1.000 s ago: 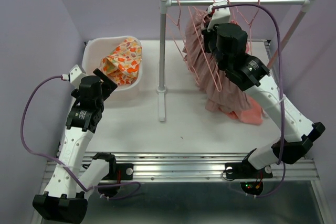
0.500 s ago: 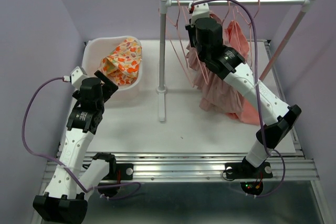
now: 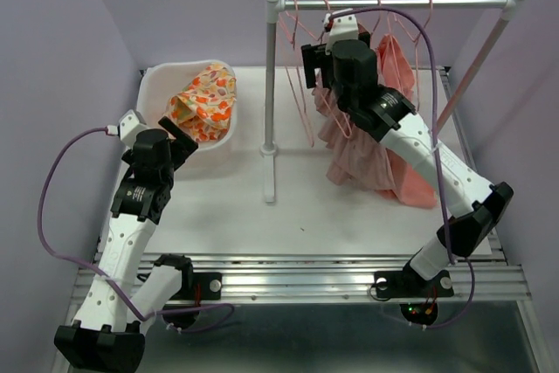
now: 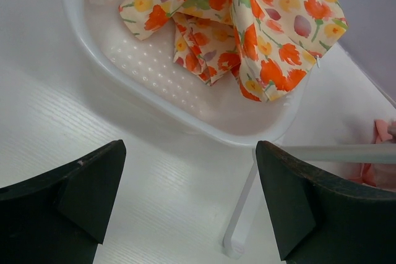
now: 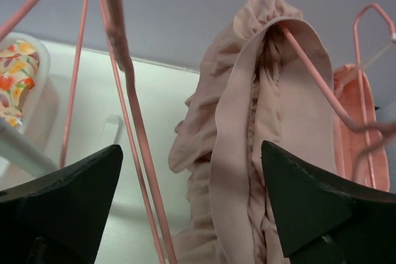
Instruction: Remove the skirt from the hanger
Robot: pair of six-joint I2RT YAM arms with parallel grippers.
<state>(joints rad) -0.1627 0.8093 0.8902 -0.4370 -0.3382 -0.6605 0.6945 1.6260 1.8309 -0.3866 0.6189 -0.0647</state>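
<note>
Low on the left of the overhead view, the left gripper (image 3: 180,141) hovers over the white table (image 3: 227,207), fingers spread wide and holding nothing. It is just short of a white basket (image 3: 155,85) with a flowered cloth (image 3: 206,100) heaped inside. Farther back, right of centre, the right gripper (image 3: 318,51) is raised under the rail (image 3: 393,3), also spread and empty. It faces the pink skirt (image 5: 260,128) without touching it. The skirt's waistband is looped over a pink hanger (image 5: 312,69) on the rail, and its hem falls to the table. Bare pink hangers (image 5: 133,128) hang to the left, and a salmon garment (image 5: 349,122) hangs to the right.
</note>
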